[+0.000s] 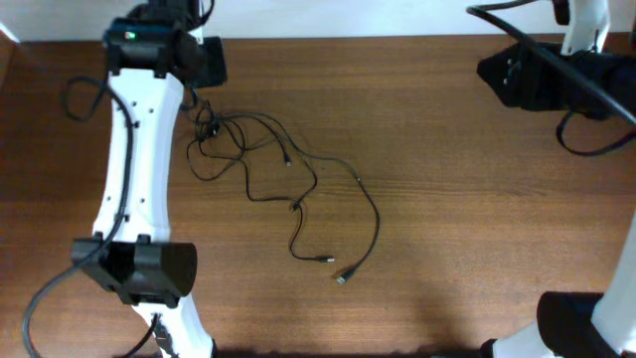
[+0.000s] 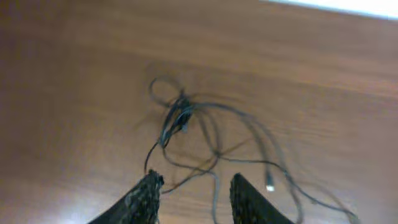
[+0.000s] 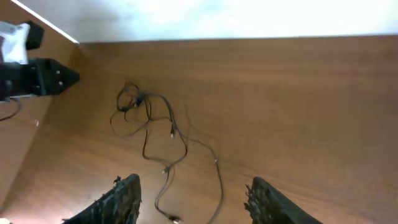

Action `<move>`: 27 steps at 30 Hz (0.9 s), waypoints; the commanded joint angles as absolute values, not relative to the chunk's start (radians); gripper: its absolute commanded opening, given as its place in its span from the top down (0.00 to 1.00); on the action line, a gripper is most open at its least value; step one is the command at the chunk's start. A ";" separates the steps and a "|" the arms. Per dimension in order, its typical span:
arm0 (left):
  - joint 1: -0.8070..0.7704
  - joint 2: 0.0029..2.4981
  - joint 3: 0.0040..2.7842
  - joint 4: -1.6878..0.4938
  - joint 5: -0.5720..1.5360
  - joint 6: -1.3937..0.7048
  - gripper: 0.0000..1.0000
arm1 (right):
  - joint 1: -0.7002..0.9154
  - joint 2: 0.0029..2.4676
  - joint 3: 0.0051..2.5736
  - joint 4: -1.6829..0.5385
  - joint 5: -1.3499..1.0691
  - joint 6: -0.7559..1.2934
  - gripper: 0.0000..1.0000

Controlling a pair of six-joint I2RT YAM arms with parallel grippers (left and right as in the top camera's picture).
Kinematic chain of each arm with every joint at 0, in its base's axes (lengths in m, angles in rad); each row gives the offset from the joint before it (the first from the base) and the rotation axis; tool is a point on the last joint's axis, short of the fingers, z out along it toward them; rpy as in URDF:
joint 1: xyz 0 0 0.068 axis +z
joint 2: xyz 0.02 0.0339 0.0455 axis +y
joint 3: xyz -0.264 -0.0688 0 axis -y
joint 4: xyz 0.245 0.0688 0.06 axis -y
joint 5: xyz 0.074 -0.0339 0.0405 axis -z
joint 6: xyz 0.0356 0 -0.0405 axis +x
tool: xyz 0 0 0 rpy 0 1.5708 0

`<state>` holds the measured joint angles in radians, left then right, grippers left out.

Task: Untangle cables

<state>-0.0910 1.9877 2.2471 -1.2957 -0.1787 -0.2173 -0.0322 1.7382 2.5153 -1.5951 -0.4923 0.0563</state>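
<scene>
The cables lie on the wooden table in the left-centre of the overhead frame. They form a tight knot at their upper left end, just beside the left arm, and loose loops trail down and to the right, ending in a small plug near the frame's lower middle.

In the left wrist view the left gripper sits at the bottom edge with its dark fingers parted and released. A thin strand runs down through the gap, but the fingers are not pinching it. A silvery plug lies on the wood to their right.

The right gripper is spread wide and holds nothing. It is at the bottom of its own view, well apart from the cables in that frame's upper left.

A green light glows on the left arm at the overhead's top left.
</scene>
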 commanded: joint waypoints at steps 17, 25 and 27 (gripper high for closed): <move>0.022 2.213 1.843 -0.845 0.059 0.162 0.60 | -0.039 1.853 2.516 -1.680 -0.501 -0.022 0.43; 0.014 2.210 1.905 -0.873 -0.072 0.101 0.58 | -0.039 1.853 2.516 -1.688 -0.501 -0.023 0.43; 0.004 2.177 1.977 -0.916 -0.033 0.102 0.55 | -0.039 1.853 2.516 -1.688 -0.501 -0.023 0.43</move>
